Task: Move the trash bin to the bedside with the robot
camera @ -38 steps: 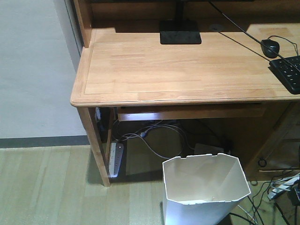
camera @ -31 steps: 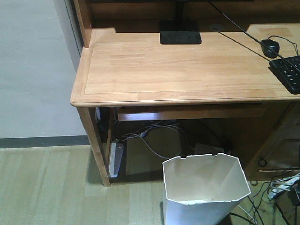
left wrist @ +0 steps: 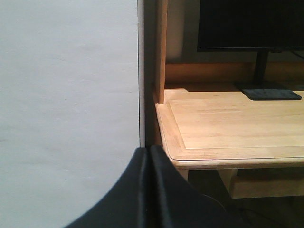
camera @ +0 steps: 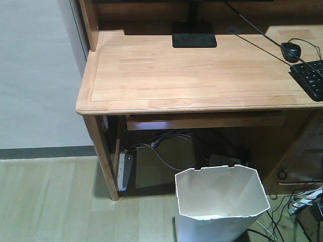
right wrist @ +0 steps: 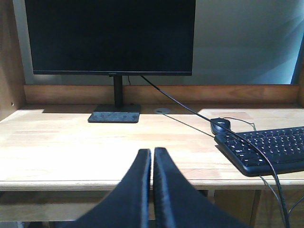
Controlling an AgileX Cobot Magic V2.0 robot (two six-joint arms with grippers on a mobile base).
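The white trash bin (camera: 221, 204) stands on the wood floor in front of the light wooden desk (camera: 151, 70), at the bottom right of the front view, with its angular rim up and nothing seen inside. The bed is out of view. My left gripper (left wrist: 148, 151) is shut and empty, held in the air in front of the desk's left front corner. My right gripper (right wrist: 152, 153) is shut and empty, held in front of the desk's front edge, facing the monitor. Neither gripper shows in the front view.
On the desk are a black monitor (right wrist: 109, 35) on its stand (camera: 194, 39), a black mouse (camera: 291, 51) and a black keyboard (camera: 310, 78). A power strip (camera: 124, 170) and cables lie under the desk. A grey wall (camera: 35, 75) is at left. More cables (camera: 298, 209) lie right of the bin.
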